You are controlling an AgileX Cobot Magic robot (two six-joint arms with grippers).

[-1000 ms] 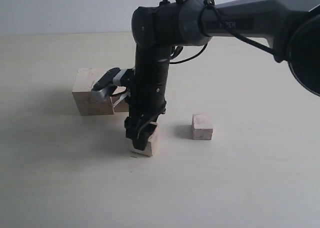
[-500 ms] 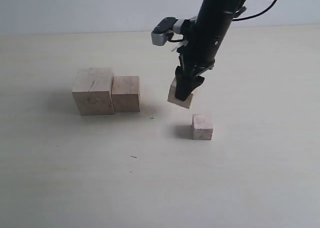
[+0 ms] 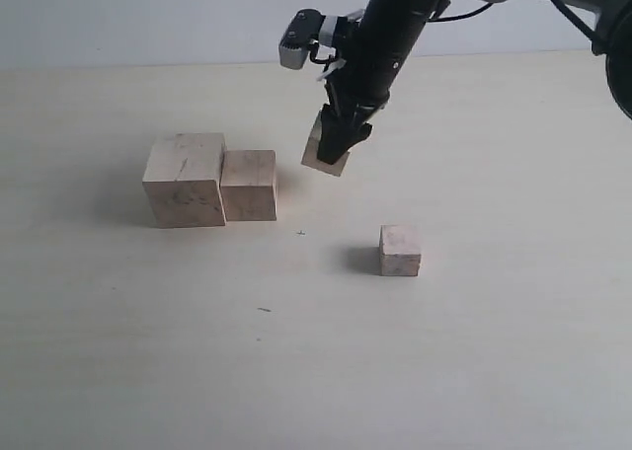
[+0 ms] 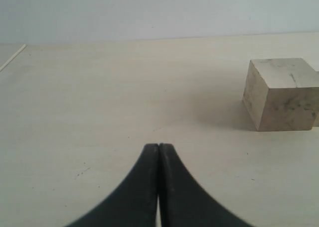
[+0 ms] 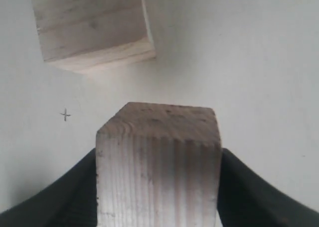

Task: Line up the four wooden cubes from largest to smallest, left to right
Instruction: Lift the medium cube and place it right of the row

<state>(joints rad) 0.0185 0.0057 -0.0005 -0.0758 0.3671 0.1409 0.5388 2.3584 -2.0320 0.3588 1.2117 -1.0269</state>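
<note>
Pale, grainy wooden cube (image 3: 318, 160), tilted in mid-air, clamped in the right gripper (image 3: 334, 146); left gripper (image 4: 158, 151) fingertips together, empty.

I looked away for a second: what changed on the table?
The right gripper lifted the held cube off the table and carried it back, now in the air right of the second cube. The largest cube, second cube and smallest cube stayed put.
</note>
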